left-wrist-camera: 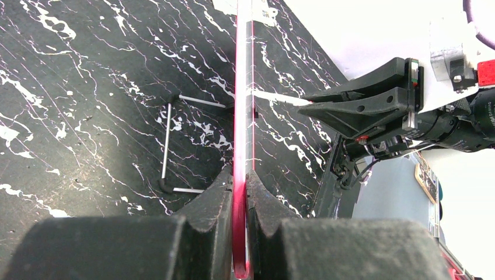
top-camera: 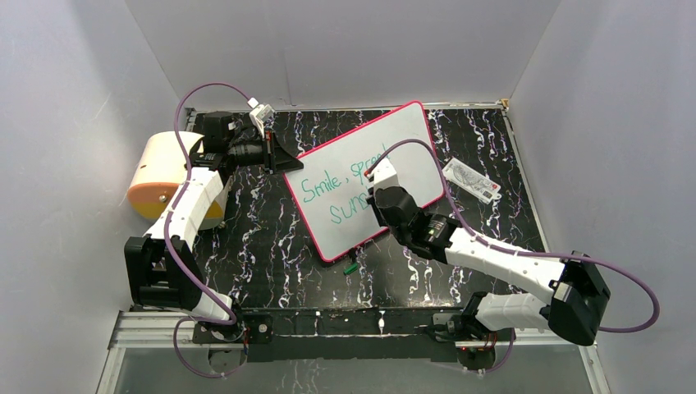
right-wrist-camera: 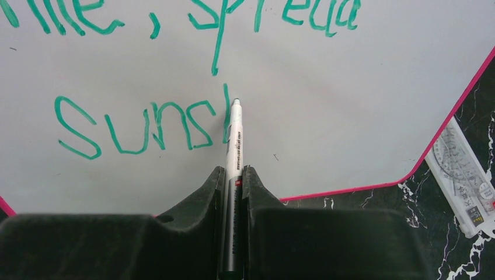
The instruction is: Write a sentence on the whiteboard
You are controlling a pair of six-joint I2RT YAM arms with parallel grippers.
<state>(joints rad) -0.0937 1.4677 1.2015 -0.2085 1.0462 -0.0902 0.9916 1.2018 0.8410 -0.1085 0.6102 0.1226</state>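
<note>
The whiteboard (top-camera: 410, 139), tilted above the worktop (top-camera: 246, 234), is clamped at its 9 o'clock corner by the jaws of the left gripper (left-wrist-camera: 240, 189), and the marker (right-wrist-camera: 234, 137) by those of the right gripper (right-wrist-camera: 233, 175), so the sentence (top-camera: 328, 187) could be smeared by any slip.

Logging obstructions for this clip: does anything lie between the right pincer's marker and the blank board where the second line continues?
Nothing visible does. The right pincer holds the marker with its tip at the end of the sentence, and the whiteboard to the right is bare up to its rim.
</note>
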